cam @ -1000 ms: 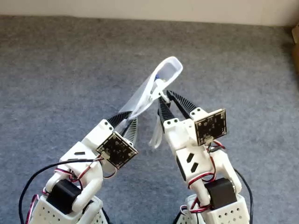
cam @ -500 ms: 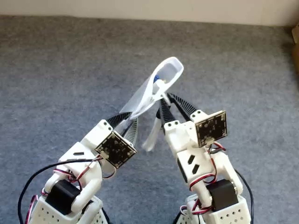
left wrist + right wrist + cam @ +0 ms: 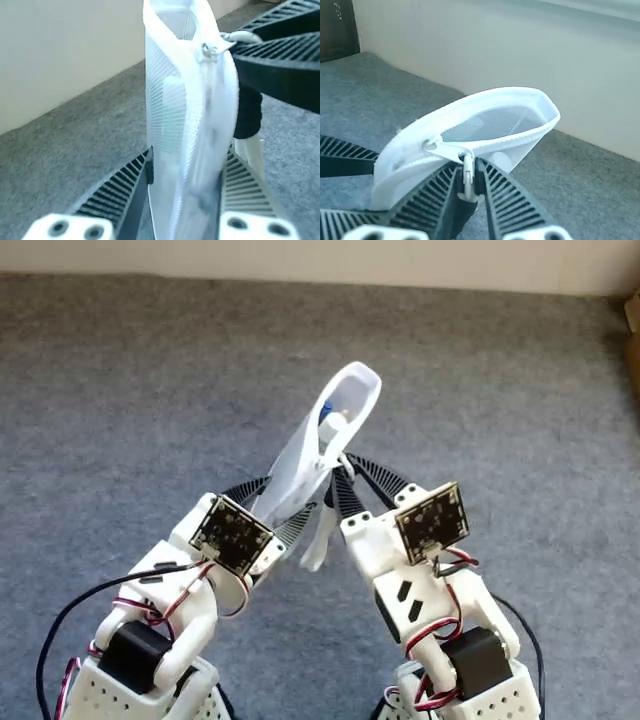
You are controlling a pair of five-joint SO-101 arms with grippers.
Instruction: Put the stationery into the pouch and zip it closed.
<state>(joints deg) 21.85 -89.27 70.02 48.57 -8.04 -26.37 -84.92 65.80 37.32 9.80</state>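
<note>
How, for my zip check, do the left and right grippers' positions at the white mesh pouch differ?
The left gripper is part open around the body of the white mesh pouch; the right gripper pinches its metal zipper pull. The left jaws stand wider apart, the right nearly together. Only the right gripper holds it off the grey carpet.

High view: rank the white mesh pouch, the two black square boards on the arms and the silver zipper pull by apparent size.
Largest: the white mesh pouch.
Next: the black square board on the left arm and the black square board on the right arm, about alike, so unranked.
Smallest: the silver zipper pull.
</note>
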